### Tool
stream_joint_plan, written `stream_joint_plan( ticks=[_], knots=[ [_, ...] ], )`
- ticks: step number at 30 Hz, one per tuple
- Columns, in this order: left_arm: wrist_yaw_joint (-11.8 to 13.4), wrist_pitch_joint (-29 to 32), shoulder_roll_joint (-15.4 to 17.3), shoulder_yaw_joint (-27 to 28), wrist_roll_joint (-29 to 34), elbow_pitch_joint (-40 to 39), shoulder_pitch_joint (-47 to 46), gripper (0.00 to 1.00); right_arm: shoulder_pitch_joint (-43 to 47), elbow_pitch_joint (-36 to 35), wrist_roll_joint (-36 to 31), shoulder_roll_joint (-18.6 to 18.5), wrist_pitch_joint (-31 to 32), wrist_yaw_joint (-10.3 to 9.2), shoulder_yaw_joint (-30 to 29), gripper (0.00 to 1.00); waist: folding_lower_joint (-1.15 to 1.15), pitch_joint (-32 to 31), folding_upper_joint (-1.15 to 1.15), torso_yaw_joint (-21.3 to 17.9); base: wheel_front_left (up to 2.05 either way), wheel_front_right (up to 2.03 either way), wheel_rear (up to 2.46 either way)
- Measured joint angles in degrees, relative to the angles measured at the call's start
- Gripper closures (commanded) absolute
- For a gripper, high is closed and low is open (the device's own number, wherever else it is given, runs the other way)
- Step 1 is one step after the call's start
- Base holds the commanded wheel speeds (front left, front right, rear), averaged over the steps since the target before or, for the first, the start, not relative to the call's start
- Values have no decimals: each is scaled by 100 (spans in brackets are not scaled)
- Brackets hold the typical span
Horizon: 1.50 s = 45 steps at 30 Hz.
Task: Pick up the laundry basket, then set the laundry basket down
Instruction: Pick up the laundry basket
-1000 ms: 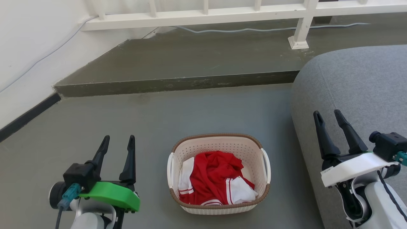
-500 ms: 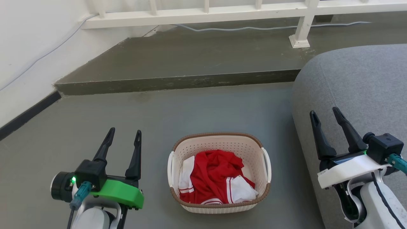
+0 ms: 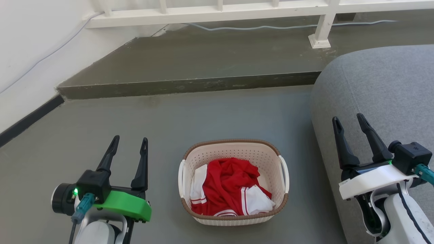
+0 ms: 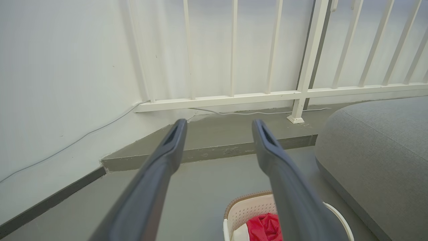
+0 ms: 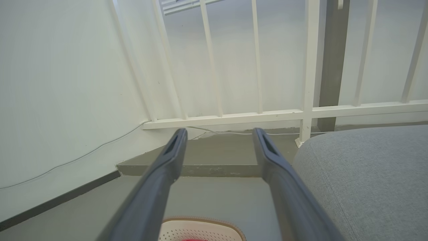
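We have the laundry basket (image 3: 234, 151) sitting flat on the grey floor (image 3: 203, 115), on the near side of the raised step (image 3: 190, 86) and just left of the grey sofa (image 3: 383, 88). A crumpled red and white garment (image 3: 227, 183) lies inside it. Our left gripper (image 3: 131, 139) hovers off the basket's left side, clear of the left handle (image 3: 181, 179), its fingers spread and holding nothing. Our right gripper (image 3: 347, 117) shows against the sofa's left edge, well apart from the right handle (image 3: 284, 174), fingers likewise parted and empty. In the left wrist view we catch the basket's far rim at the bottom edge, partly behind one finger. Beyond it, the white railing (image 4: 234, 97) has a pale cable (image 4: 254, 112) along its foot.
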Motion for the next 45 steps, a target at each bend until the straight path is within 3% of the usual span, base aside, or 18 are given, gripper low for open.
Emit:
stream_joint_plan(
  ticks=[21,45],
  knots=[
    [-48,0,-13,86,-197,15,-112,0,-85,22,-51,97,0,57,-203,0,0,596,0,-58,0,0,0],
    [12,-1,-43,16,-459,365,-1367,0,-1125,370,-30,109,0,109,-299,0,0,2250,0,-157,0,0,0]
  ],
)
